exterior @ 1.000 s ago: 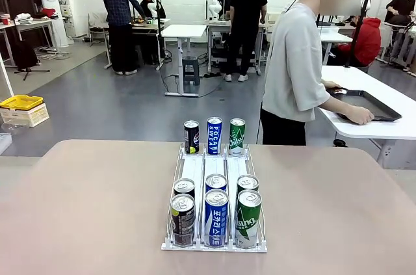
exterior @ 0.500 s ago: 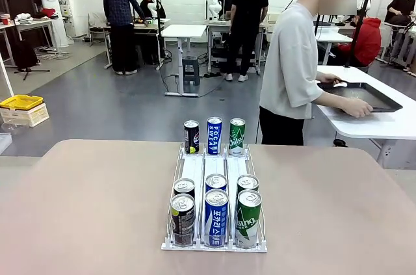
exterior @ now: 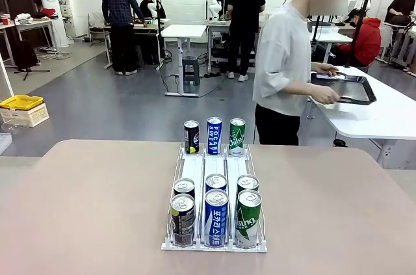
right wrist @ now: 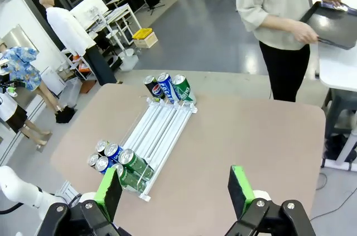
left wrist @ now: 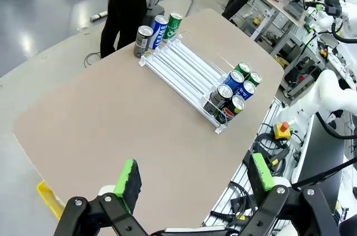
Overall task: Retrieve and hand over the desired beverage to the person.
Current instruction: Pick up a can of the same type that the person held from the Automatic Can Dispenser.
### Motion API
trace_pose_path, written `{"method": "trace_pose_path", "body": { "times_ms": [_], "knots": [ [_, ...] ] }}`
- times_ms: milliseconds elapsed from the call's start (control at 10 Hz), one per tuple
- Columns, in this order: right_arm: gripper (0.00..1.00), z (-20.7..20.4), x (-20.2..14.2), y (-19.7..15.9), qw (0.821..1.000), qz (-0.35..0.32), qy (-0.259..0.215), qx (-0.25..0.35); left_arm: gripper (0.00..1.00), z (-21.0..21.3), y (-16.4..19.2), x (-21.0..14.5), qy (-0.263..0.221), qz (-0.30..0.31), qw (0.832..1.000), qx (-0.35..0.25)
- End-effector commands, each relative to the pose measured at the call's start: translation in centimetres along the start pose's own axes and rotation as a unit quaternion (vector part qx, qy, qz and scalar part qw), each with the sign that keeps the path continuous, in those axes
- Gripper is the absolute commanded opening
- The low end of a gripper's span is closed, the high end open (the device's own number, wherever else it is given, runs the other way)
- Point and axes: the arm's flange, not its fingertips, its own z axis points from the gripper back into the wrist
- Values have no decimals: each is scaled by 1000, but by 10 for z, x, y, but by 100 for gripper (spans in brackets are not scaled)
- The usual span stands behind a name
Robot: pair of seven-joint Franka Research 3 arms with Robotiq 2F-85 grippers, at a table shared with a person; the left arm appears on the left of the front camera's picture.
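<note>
A clear three-lane can rack (exterior: 214, 170) lies in the middle of the tan table. At its near end stand black (exterior: 182, 220), blue (exterior: 216, 217) and green (exterior: 247, 218) cans, with one more of each behind. Three cans (exterior: 214, 136) stand at its far end. The person (exterior: 283, 60) in a light grey sweatshirt stands beyond the far edge, side-on, both hands on a dark tray (exterior: 346, 87) at a white side table. My left gripper (left wrist: 192, 177) hangs open high above the table. My right gripper (right wrist: 175, 191) is open too, high up, off to the side of the rack (right wrist: 158, 130).
The white side table (exterior: 377, 109) stands at the far right behind the tan table (exterior: 84, 203). Other people work at benches farther back. A yellow bin (exterior: 21, 102) sits on the floor at left.
The person has drawn the dark tray along the side table toward themselves and shifted slightly left. The cans and rack have not moved.
</note>
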Motion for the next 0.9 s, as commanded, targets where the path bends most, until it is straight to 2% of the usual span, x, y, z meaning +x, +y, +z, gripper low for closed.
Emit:
{"method": "trace_pose_path", "body": {
  "times_ms": [0, 800],
  "knots": [
    [100, -6, 5, -1, 1000, 4, -8, 5, 100, 2, -1, 1, -8, -8, 1000, -7],
    [100, -6, 5, -1, 1000, 4, -8, 5, 100, 2, -1, 1, -8, -8, 1000, -7]
  ]
}}
